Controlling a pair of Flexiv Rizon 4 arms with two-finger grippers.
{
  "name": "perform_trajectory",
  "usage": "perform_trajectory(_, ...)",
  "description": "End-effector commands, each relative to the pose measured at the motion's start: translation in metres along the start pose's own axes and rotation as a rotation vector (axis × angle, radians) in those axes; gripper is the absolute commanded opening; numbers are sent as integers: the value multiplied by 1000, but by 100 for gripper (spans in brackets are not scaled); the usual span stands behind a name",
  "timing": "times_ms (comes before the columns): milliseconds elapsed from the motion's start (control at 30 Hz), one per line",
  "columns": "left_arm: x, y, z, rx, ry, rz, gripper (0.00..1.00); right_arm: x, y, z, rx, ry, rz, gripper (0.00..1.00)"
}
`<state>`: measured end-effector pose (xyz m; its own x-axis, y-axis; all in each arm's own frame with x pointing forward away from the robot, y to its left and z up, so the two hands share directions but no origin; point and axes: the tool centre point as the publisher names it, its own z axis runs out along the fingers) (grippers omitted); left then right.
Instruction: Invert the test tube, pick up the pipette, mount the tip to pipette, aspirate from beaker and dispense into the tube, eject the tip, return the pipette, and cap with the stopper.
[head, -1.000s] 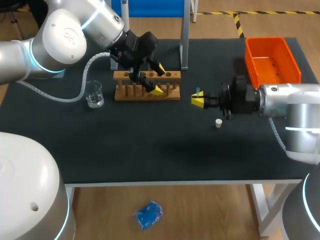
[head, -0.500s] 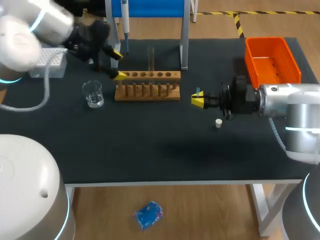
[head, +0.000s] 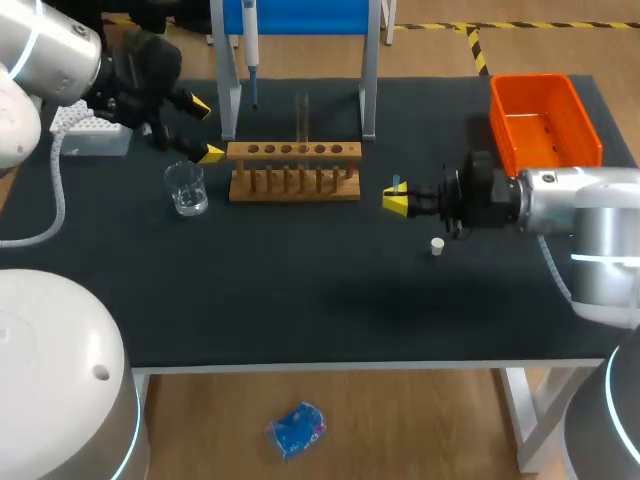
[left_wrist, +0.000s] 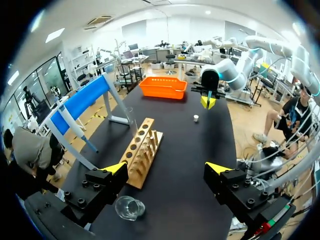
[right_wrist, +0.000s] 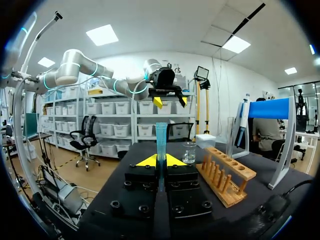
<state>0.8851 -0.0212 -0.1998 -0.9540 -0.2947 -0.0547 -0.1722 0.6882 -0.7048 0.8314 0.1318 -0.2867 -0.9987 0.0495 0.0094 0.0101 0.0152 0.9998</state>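
Head view: L gripper (head: 200, 130) is held over the table's far-left part, fingers wide apart, nothing between them. Just near of it the beaker (head: 187, 188) is seen, w/ the tip box (head: 92, 135) to the gripper's left and the wooden rack (head: 294, 170) to its right. In the rack's far row the test tube (head: 301, 115) is stood upright, well apart from both grippers. Beyond the rack the pipette (head: 251, 45) is hung on the blue stand (head: 300, 15). R gripper (head: 395, 199) is held just right of the rack, fingers brought together on a small blue piece; what it is can't be told. The stopper (head: 437, 245) lies near-right of that gripper, not touching. At far right the orange bin (head: 545, 120) is placed. Right wrist view: blue piece is gripped upright from both sides. Left wrist view: beaker is seen below the spread fingers, rack ahead.
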Motion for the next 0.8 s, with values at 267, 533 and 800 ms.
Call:
perform_trajectory(267,-57,7,-8,20,-94,-47,100,1,1,-1,2,-1,0,0)
perform_trajectory(533,-138,8,-5,43,-170,-114,100,1,1,-1,2,-1,0,0)
perform_trajectory(800,-206,-1,17,36,-267,-197,100,1,1,-1,2,-1,0,0)
